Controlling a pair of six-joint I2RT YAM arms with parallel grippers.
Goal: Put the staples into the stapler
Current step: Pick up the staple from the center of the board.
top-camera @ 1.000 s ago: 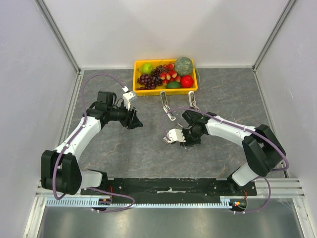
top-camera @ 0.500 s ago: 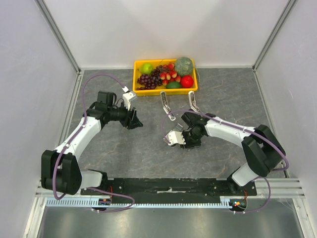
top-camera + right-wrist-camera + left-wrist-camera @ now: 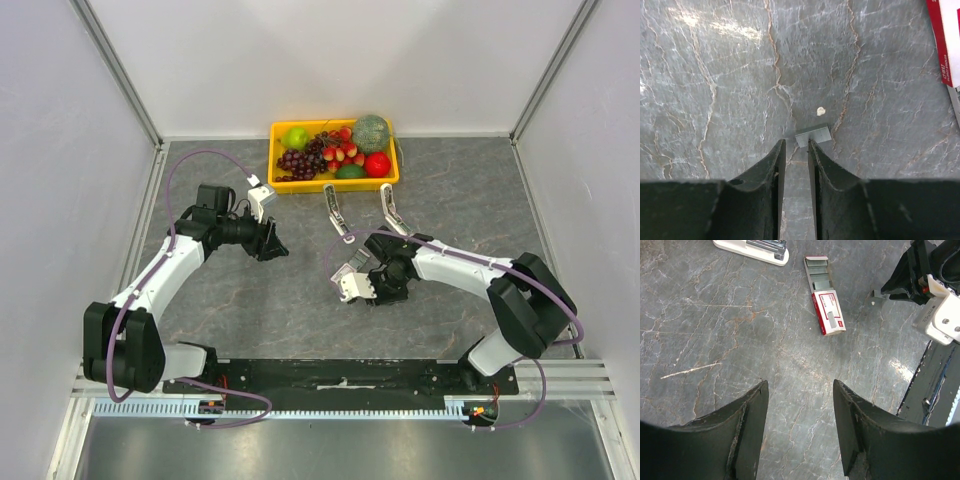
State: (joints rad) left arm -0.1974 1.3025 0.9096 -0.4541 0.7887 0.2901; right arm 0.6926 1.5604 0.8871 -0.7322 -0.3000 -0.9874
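The staples box (image 3: 825, 310), red and white, lies flat with its tray slid out and silvery strips showing; its edge shows in the right wrist view (image 3: 945, 45). A short loose staple strip (image 3: 813, 136) lies on the table, just below my right gripper's fingertips (image 3: 815, 150). My right gripper (image 3: 796, 145) points down at it, jaws only narrowly apart, nothing between them. It hovers mid-table (image 3: 365, 275). Two staplers (image 3: 336, 212) (image 3: 392, 210) lie beyond it. My left gripper (image 3: 800, 390) is open and empty, left of centre (image 3: 275, 245).
A yellow tray (image 3: 281, 181) of plastic fruit stands at the back centre. White walls close the table on three sides. One stapler's white base (image 3: 752, 247) shows at the left wrist view's top edge.
My right gripper has shifted a little toward the near edge and turned slightly, staying low over the table. The left arm has not moved.
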